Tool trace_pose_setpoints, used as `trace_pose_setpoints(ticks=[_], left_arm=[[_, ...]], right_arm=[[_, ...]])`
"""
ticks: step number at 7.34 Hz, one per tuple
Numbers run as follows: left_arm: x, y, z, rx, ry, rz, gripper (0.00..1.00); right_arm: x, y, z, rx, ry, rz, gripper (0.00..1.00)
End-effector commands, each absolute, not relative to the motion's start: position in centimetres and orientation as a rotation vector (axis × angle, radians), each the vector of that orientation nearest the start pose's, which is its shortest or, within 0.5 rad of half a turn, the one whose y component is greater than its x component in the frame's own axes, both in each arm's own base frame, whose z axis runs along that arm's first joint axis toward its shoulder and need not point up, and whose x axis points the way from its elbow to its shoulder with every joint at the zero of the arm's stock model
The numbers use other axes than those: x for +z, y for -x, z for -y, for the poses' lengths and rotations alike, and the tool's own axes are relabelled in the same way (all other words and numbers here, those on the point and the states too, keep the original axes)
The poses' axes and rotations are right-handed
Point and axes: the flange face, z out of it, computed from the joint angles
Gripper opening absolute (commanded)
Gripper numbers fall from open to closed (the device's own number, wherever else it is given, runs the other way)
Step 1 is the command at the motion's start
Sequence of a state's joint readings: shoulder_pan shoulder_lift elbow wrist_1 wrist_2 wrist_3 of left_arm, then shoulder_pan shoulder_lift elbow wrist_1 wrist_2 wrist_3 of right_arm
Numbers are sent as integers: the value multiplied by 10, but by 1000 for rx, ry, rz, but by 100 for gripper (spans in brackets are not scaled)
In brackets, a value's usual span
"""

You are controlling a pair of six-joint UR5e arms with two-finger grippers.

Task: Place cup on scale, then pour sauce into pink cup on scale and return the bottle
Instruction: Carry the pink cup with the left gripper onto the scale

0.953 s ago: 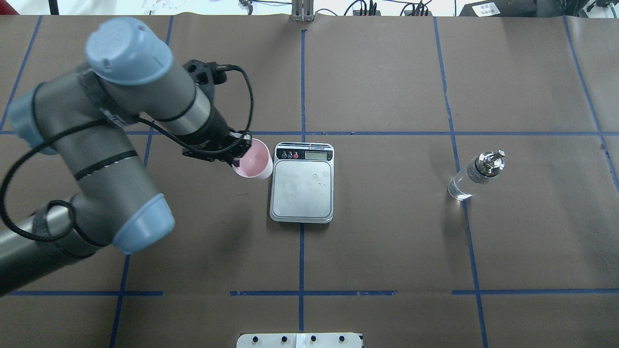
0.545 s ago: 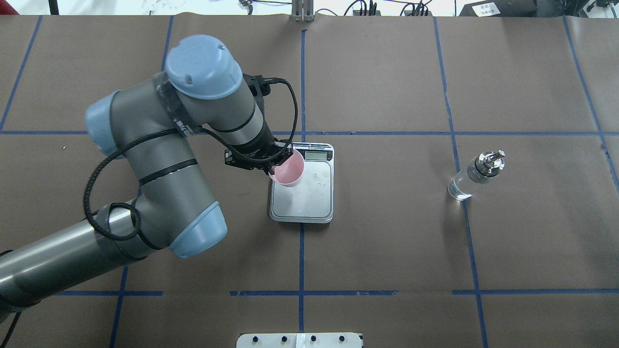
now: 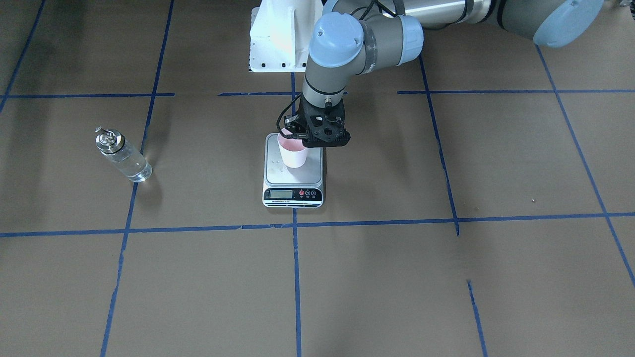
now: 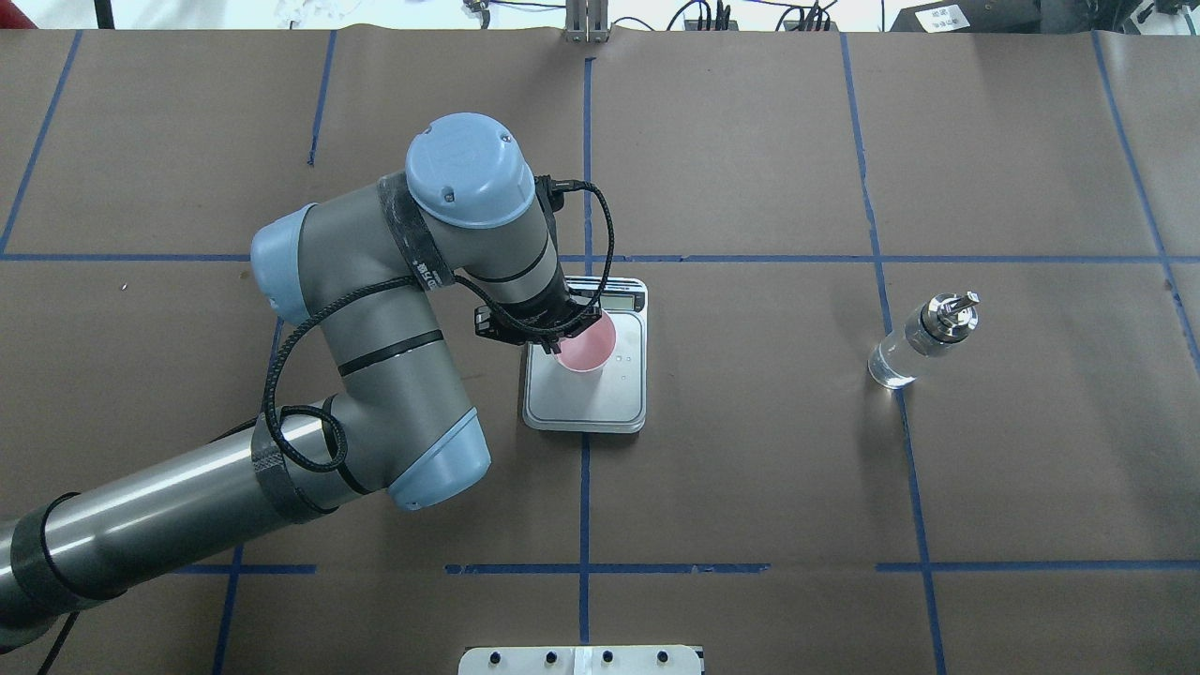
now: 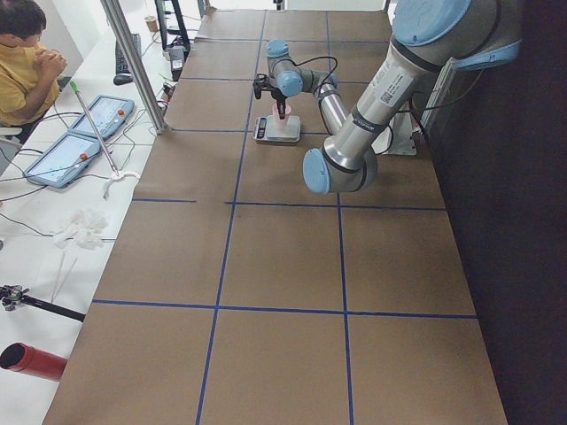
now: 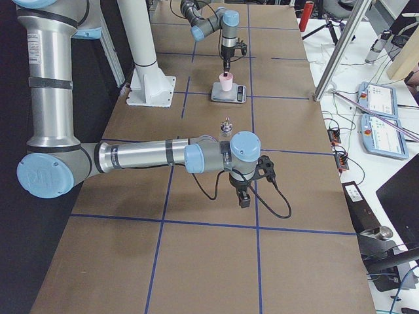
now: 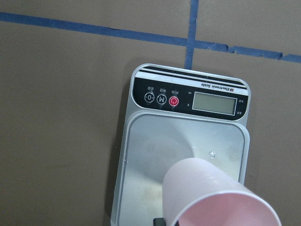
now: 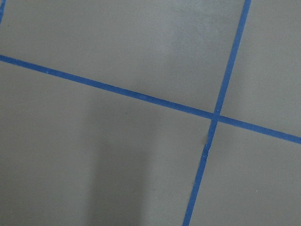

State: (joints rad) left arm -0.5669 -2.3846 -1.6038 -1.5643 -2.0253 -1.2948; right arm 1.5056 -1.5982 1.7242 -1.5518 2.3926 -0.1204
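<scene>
The left tool [image 4: 561,330] pinches the cup [image 4: 589,349] by its rim over the scale [image 4: 600,398]; light and thin-walled, it likely crushes if squeezed hard.

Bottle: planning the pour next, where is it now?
In the overhead view the bottle stands at right on a blue tape line, far from the scale.

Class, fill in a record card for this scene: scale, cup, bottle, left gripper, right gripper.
scale: mid-table, display away from robot
cup: upright over the scale, held at its rim; contact unclear
bottle: standing alone on robot's right, untouched
left gripper: shut on cup
right gripper: over bare table; state cannot tell
</scene>
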Motion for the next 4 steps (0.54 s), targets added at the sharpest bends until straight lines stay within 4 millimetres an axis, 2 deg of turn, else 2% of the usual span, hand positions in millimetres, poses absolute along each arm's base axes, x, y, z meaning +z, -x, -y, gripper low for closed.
trace_pose_setpoints(ticks=[1,2,3,4], left_arm=[[148,-545,452,-70,48,-933,30],[146,-542,452,-68,43,-938,49],[140,-534,450,-68,34,-950,50],[136,-505,443,-66,6,-990,51]], right_arm=[[589,-28,490,-250,-189,814,100],[587,-27,490,-261,-213,816,100],[586,-26,488,-284,-255,810,100],[580,-23,488,-277,-280,813,100]])
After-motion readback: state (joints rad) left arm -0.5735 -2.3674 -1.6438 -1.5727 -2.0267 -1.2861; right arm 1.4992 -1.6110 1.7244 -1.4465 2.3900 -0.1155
